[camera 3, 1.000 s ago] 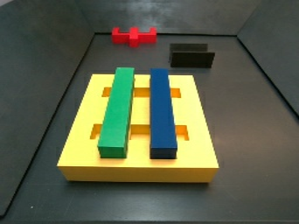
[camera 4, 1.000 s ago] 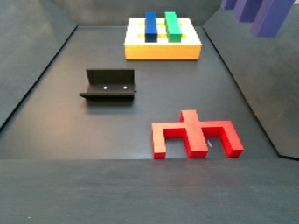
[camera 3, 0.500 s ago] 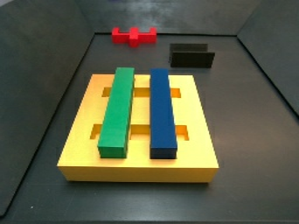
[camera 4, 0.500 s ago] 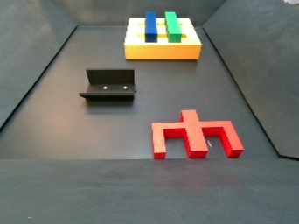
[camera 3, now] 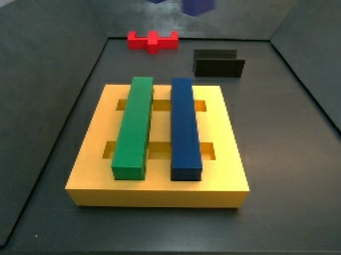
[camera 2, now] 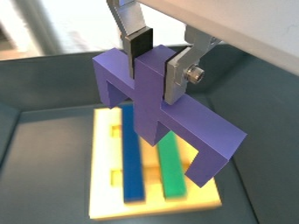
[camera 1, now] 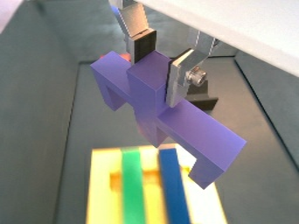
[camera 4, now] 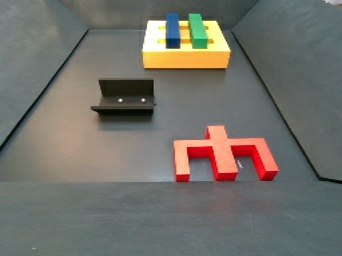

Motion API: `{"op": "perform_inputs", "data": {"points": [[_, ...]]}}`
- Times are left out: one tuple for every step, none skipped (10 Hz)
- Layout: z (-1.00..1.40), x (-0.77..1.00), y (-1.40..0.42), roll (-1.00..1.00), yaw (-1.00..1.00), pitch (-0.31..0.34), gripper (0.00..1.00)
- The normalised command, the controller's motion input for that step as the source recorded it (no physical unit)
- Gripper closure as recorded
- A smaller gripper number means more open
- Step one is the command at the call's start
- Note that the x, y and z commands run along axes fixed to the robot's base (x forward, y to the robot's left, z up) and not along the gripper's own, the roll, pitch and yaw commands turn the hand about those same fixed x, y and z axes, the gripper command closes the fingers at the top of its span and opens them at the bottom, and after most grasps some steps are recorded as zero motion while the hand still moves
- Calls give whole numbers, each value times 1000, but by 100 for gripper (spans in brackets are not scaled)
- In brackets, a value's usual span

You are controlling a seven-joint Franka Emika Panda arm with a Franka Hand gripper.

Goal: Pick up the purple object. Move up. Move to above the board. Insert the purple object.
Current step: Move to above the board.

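Clenched on the middle stem of the purple object, the jaws of the gripper carry the piece high above the floor; both wrist views show the silver fingers pressed against opposite faces of the stem. In a side view only a scrap of purple shows at the upper edge, over the far end of the floor near the red piece and the fixture. The board lies below and ahead of the held piece, its green bar and blue bar running lengthwise. The crossbar looks set roughly across those bars, though the exact angle is hard to judge. Lifting seems finished; travel to above the board appears to be the step in hand, with insertion not yet begun.
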Motion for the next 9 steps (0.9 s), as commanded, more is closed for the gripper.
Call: {"op": "perform_inputs", "data": {"points": [[59, 178, -220, 43, 1000, 91, 100], [42, 57, -67, 44, 1000, 84, 100], [27, 18, -37, 46, 1000, 79, 100], [22, 23, -35, 50, 1000, 87, 100], [22, 29, -24, 56, 1000, 97, 100], [24, 32, -25, 66, 1000, 113, 100], [26, 36, -22, 77, 1000, 131, 100], [27, 40, -24, 92, 1000, 155, 100], [30, 47, -24, 117, 955, 193, 100]]}}
